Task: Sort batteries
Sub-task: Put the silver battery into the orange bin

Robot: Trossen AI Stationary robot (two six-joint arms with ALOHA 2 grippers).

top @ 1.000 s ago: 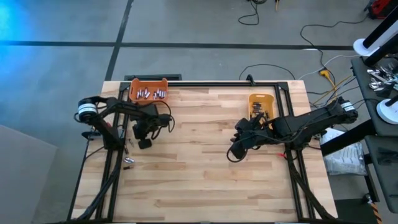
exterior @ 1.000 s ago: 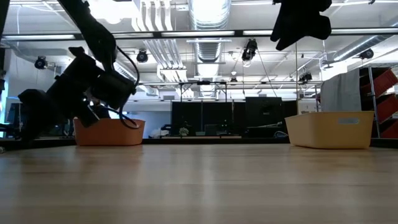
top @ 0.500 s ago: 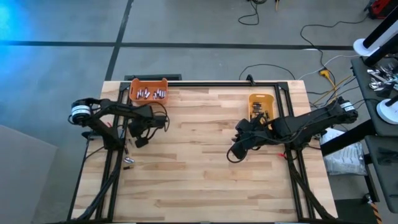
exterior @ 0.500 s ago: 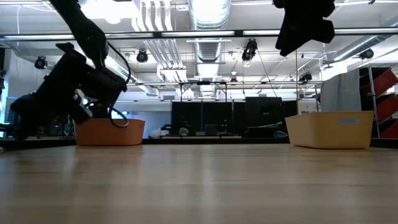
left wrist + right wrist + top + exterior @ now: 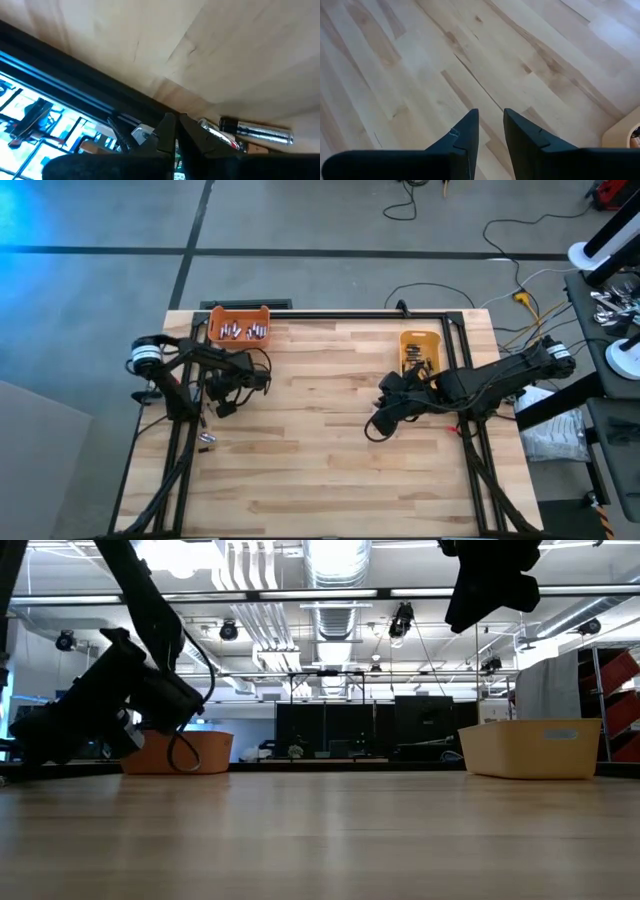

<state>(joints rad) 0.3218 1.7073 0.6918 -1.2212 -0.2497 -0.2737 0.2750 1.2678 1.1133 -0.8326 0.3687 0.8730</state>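
High view: left gripper (image 5: 226, 408) sits over the table's left edge, in front of the orange bin (image 5: 240, 313) w/ silvery batteries (image 5: 244, 331) inside; two stray batteries lie at the left edge by the frame rail, just nearer the front than the gripper. Right gripper (image 5: 376, 428) hangs right of centre over bare wood, beside the yellow bin (image 5: 421, 338) w/ dark cells. Low view: left arm low & tilted in front of the orange bin; right arm high, above the table top; no battery visible on the wood here. Left wrist view: left fingers (image 5: 167, 131) pressed together, nothing between them; the stray batteries show beyond the tips, next to the black rail. Likely next step is picking one of those: jaws must open first, line up across the cylinder not along it, keep clear of the rail. Right wrist view: right fingers (image 5: 466, 131) a narrow gap apart, empty, only wood below.
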